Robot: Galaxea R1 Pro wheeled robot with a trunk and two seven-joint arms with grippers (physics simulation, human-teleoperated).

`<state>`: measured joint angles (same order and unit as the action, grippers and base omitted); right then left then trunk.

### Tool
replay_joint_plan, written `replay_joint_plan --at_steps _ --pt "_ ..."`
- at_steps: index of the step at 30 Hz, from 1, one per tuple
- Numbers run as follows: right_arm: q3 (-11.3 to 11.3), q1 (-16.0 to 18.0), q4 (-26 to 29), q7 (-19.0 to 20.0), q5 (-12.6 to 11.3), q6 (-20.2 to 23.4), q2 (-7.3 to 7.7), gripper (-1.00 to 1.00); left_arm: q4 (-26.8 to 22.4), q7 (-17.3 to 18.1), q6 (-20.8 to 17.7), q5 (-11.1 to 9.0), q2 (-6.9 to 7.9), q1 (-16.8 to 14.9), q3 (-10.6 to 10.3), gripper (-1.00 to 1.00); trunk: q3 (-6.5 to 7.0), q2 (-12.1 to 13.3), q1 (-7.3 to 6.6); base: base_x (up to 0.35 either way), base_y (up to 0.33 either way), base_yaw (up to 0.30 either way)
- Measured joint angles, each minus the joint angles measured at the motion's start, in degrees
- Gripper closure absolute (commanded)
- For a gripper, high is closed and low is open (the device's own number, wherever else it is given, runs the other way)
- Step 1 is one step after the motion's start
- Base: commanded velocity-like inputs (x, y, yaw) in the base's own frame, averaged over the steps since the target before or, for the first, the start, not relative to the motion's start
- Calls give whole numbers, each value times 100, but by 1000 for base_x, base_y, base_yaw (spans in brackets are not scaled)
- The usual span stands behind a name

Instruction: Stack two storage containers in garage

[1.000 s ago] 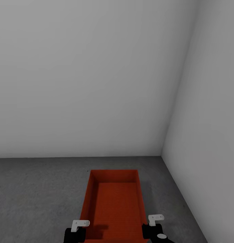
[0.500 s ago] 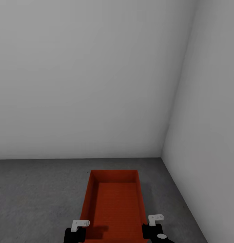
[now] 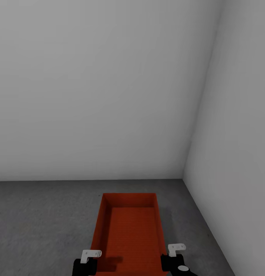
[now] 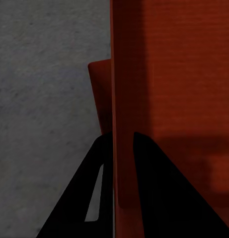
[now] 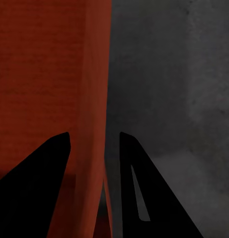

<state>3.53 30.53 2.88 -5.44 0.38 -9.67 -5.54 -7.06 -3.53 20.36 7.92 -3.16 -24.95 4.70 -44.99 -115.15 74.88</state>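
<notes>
A red-orange open-top storage container [image 3: 130, 230] stands lengthwise in front of me in a corner of the garage, over the dark grey floor [image 3: 40, 222]. My left gripper [image 3: 93, 260] [image 4: 122, 136] is shut on its near left wall [image 4: 123, 99], one finger on each side. My right gripper [image 3: 167, 257] [image 5: 94, 135] straddles the near right wall [image 5: 97, 89] with its fingers spread wider than the wall, open. In the left wrist view a second red-orange edge [image 4: 98, 94] shows just outside and below that wall; I cannot tell if it is the other container.
Plain white-grey walls [image 3: 109, 96] meet in a corner [image 3: 183, 174] just beyond the container, and the right wall [image 3: 239, 153] runs close beside it. Speckled concrete stretches away to the left.
</notes>
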Motion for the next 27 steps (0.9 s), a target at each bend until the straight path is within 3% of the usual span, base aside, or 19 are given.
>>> replay_joint_plan --at_steps 27 --pt "-10 0 1 -2 -1 0 2 100 -3 0 0 -9 0 1 -7 100 0 0 1 0 0 0"
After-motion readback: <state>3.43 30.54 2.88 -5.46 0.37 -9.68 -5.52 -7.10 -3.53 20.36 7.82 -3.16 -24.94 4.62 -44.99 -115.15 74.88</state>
